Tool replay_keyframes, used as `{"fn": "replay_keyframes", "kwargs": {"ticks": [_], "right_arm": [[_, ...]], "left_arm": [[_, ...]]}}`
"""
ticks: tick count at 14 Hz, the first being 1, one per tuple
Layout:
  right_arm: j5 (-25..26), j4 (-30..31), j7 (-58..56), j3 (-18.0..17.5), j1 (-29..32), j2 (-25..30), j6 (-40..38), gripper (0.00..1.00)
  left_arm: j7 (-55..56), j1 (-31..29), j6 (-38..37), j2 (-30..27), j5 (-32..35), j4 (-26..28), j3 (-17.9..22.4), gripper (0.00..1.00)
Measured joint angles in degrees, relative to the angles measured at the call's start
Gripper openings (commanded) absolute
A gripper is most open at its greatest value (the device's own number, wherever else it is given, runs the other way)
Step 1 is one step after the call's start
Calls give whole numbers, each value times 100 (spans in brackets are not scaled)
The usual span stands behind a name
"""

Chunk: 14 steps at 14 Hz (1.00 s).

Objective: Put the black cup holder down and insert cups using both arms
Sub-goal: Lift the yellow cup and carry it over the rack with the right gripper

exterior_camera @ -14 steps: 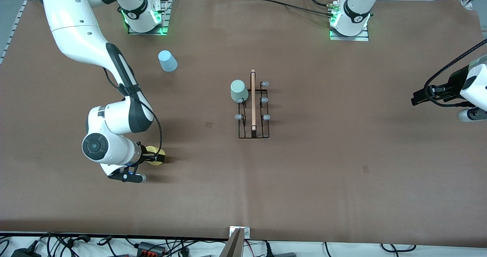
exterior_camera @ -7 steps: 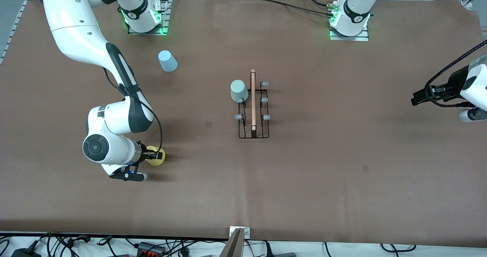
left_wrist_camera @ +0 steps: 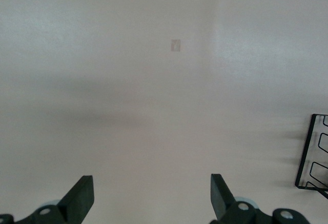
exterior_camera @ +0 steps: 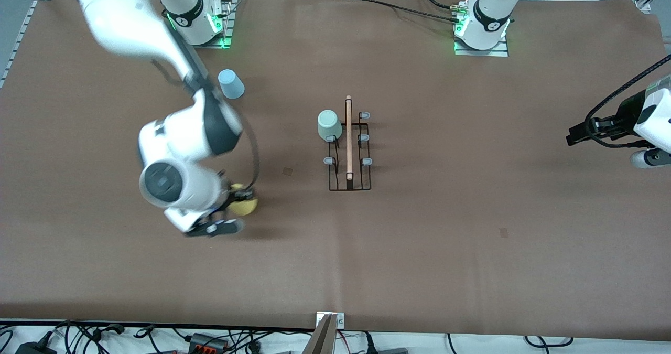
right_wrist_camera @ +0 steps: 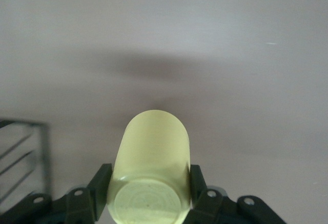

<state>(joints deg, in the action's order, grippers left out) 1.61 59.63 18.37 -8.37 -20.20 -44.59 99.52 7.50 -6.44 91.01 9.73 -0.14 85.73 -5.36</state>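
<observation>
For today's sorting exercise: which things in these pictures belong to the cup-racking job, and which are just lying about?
Belong to the job:
- black cup holder
- mint-green cup on it
- yellow cup, gripped by the right hand
- light blue cup
- left hand, open, waiting

Just lying about:
- brown table cover
- cables along the table's edge

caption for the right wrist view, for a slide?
Right pincer shut on the yellow cup above the brown table.
</observation>
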Motion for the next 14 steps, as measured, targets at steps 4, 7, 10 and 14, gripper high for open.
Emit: {"fn": "replay_keyframes", "kwargs": {"ticks": [4, 7, 10, 14], "right_arm": [[2, -167, 876, -2, -868, 62, 24, 27], [1, -169, 1303, -26, -1167, 45, 284, 27], [1, -169, 1577, -33, -1367, -3, 508, 27], [0, -169, 1585, -39, -1416, -116, 537, 27]], "left_arm": [[0, -1, 0, 0, 0, 0, -2, 100], [0, -1, 0, 0, 0, 0, -3, 100], [1, -1, 0, 0, 0, 0, -4, 100], [1, -2, 0, 0, 0, 0, -4, 100]]}}
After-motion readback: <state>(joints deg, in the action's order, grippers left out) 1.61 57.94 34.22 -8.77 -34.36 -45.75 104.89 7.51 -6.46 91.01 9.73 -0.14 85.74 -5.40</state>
